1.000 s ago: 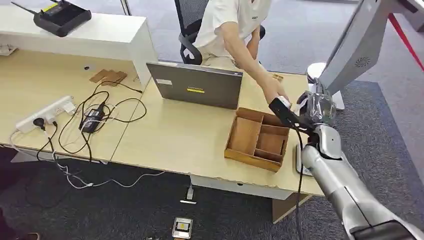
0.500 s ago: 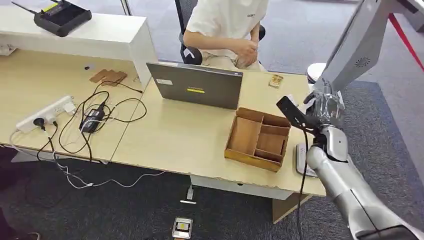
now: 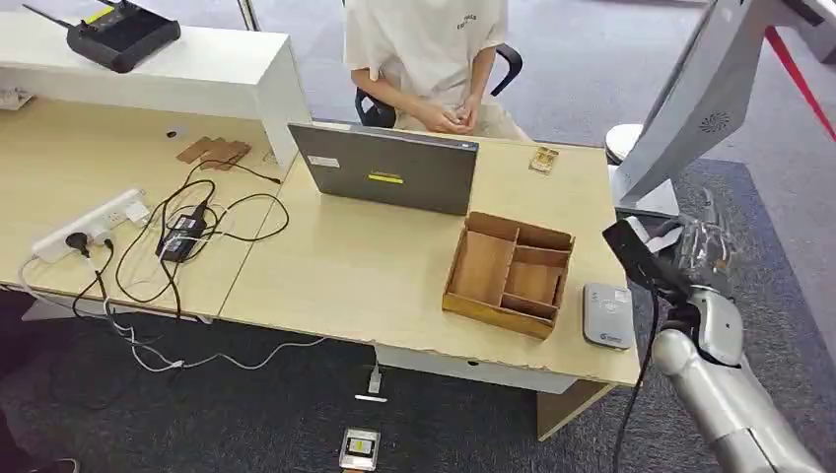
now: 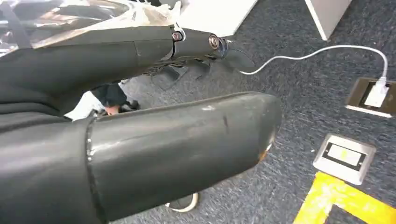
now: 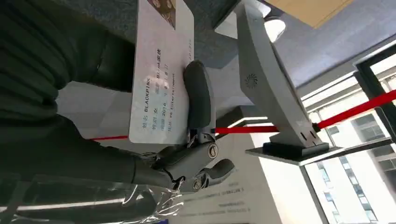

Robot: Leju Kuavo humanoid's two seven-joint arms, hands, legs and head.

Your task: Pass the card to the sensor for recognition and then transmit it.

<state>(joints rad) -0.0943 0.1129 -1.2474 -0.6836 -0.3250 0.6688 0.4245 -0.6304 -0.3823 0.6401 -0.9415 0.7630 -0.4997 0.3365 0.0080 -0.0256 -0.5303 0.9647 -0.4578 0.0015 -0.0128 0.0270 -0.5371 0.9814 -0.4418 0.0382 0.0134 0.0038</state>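
My thumb covers part of the card [image 5: 156,79] — its top runs off the right wrist picture's edge, the small print too fine to read. From the head, my right hand [image 3: 702,246] blurs under plastic wrap — card hidden there.

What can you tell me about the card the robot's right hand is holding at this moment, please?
The card is a flat white rectangle, plastic by its look, with rows of small dark print reading BLACKPINK and part of a photo at one end. The right hand holds it, one dark finger pressed across its printed face. It is held in the air off the desk; the small print cannot be read in full.
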